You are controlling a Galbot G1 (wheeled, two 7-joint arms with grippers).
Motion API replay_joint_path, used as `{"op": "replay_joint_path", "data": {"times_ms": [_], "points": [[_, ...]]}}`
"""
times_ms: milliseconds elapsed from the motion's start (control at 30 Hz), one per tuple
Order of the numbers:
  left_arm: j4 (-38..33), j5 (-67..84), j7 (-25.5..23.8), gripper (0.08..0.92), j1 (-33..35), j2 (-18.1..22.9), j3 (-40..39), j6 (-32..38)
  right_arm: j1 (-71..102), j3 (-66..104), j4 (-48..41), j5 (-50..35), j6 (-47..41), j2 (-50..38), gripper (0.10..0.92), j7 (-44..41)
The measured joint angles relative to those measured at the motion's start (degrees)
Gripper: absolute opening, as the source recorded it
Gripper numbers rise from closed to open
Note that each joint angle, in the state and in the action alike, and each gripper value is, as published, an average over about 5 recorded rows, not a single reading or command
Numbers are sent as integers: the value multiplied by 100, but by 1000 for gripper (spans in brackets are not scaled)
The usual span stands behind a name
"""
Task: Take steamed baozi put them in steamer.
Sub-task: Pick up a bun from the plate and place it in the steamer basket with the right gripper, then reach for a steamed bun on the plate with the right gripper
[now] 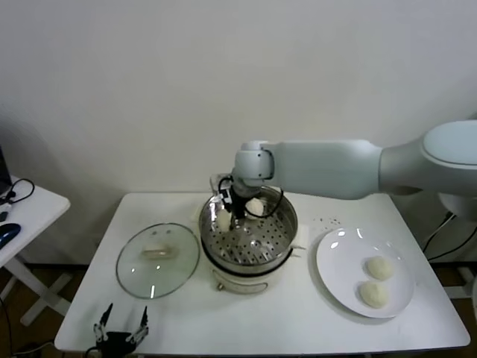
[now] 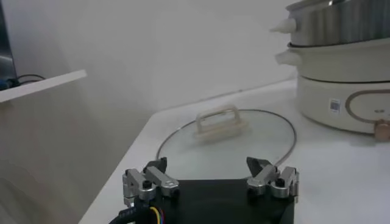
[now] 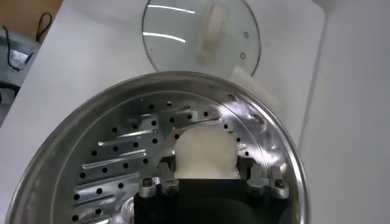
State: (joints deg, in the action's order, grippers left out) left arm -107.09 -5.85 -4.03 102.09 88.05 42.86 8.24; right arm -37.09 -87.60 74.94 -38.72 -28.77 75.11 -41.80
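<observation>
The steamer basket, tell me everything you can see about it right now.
The steamer is a round, shiny steel basket with a perforated floor, sitting upright on a cream cooker base at the table's middle, its lid off. One baozi rests at its far side; the right gripper reaches inside, shut on a second baozi.

The white counter (image 1: 283, 317) carries a glass lid (image 1: 157, 260) at left, the steamer (image 1: 249, 237) in the middle, and a plate (image 1: 339, 276) at right.
</observation>
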Motion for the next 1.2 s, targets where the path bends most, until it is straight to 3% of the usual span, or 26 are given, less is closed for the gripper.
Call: {"op": "replay_joint_path", "data": {"times_ms": [333,600,733,967,1200], "points": [[42,-14,4,823,-9,11,3,50,348,96,-273,364,41,99,657,38],[45,-21,16,823,14,18,41,75,290,151,-206,395,139,-1,802,2],[41,-36,28,823,27,24,38,74,10,83,-62,271,314,-173,821,-171],[-25,-66,31,823,45,27,-4,56,-802,-188,417,-62,722,-852,823,-727],[-96,-65,28,823,29,27,-65,30,-1589,-855,1254,13,1031,-2078,823,-1128]]}}
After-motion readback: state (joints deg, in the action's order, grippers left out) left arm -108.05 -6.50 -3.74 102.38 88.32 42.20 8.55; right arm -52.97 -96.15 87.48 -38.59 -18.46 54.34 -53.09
